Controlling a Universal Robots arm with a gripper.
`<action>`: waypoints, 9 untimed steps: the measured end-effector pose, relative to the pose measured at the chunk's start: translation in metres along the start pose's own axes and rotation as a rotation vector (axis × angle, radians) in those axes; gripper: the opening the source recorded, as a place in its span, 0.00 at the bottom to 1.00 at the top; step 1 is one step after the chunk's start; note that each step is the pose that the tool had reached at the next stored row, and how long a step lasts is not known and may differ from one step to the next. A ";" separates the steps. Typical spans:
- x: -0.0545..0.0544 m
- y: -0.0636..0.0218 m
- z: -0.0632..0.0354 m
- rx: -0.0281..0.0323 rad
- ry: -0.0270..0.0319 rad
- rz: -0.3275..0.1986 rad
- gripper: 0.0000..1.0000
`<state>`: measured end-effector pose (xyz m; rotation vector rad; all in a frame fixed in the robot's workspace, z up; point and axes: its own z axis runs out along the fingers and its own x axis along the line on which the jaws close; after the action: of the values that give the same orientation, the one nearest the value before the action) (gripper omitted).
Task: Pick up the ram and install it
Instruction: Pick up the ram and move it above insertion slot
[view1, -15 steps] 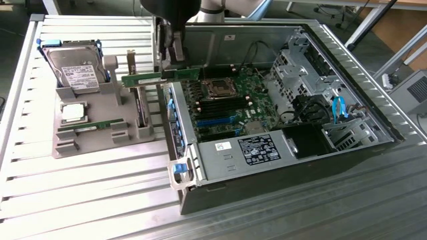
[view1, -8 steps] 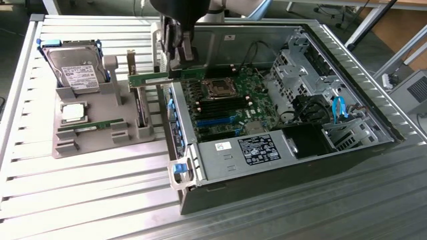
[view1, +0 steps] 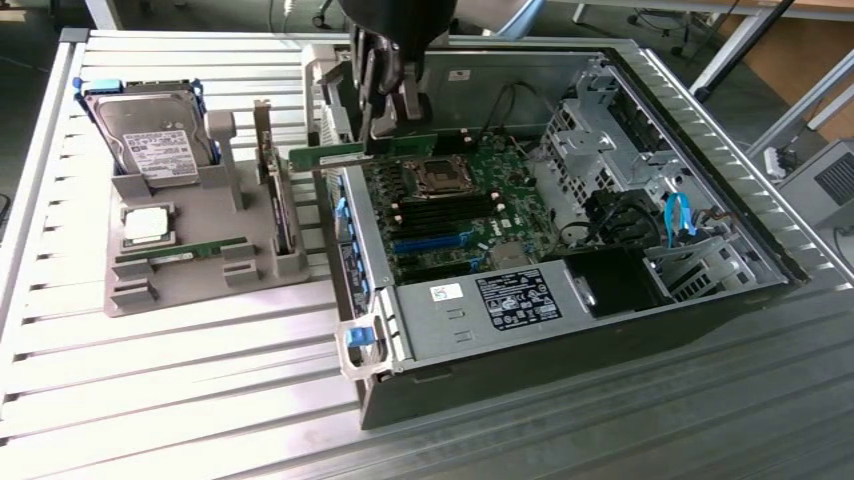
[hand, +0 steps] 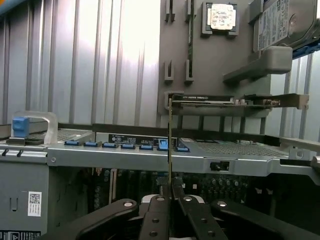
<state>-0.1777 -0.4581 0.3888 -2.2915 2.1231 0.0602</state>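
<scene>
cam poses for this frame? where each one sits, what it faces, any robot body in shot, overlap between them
Exterior view: off the arm, high up, looking down obliquely at the open PC case and grey parts holder on the slatted table; the end effector shows at top, gripping the ram.
Wrist view: on the wrist, looking along the end effector's fingers across the case edge toward the holder.
Shared: ram, case, holder, hard drive, processor.
</scene>
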 end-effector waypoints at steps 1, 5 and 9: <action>0.000 -0.0028 0.0000 0.0000 0.0000 0.000 0.11; 0.001 -0.0148 -0.0002 0.0000 0.0000 0.000 0.11; 0.002 -0.0250 -0.0004 0.0000 0.0000 0.000 0.11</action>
<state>-0.1526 -0.4581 0.3888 -2.2915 2.1230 0.0602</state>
